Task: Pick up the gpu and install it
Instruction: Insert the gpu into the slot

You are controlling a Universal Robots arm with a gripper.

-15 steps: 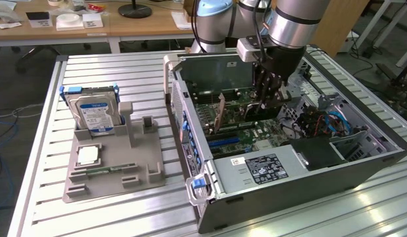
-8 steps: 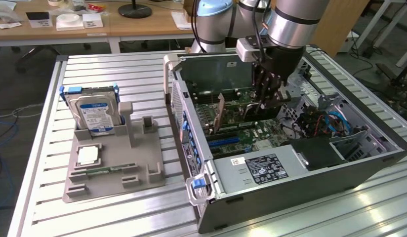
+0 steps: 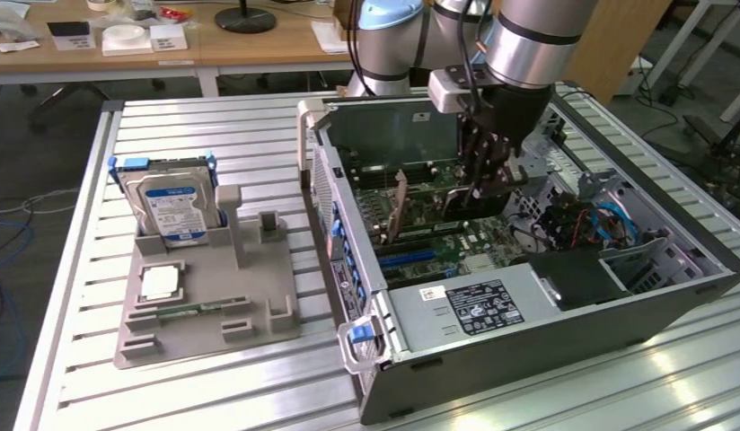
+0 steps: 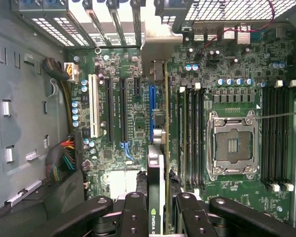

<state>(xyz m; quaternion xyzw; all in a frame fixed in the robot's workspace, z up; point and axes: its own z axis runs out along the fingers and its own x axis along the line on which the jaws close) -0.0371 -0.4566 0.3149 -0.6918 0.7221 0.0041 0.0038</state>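
Observation:
The gpu (image 3: 440, 206) stands on edge inside the open computer case (image 3: 550, 314), its pale bracket toward the case's rear wall. My gripper (image 3: 488, 175) reaches down from above and is shut on the card's upper edge. In the wrist view the gpu (image 4: 157, 192) appears edge-on between my black fingers (image 4: 133, 215), running along the blue slot (image 4: 151, 101) of the green motherboard (image 4: 113, 148). Whether its lower edge sits in the slot I cannot tell.
A grey fixture (image 3: 208, 296) on the slatted table at the exterior view's left holds a silver hard drive (image 3: 166, 205) and a narrow memory stick (image 3: 184, 310). Inside the case are the CPU socket (image 4: 232, 145), memory slots (image 4: 191, 133) and cable bundles (image 4: 61, 153).

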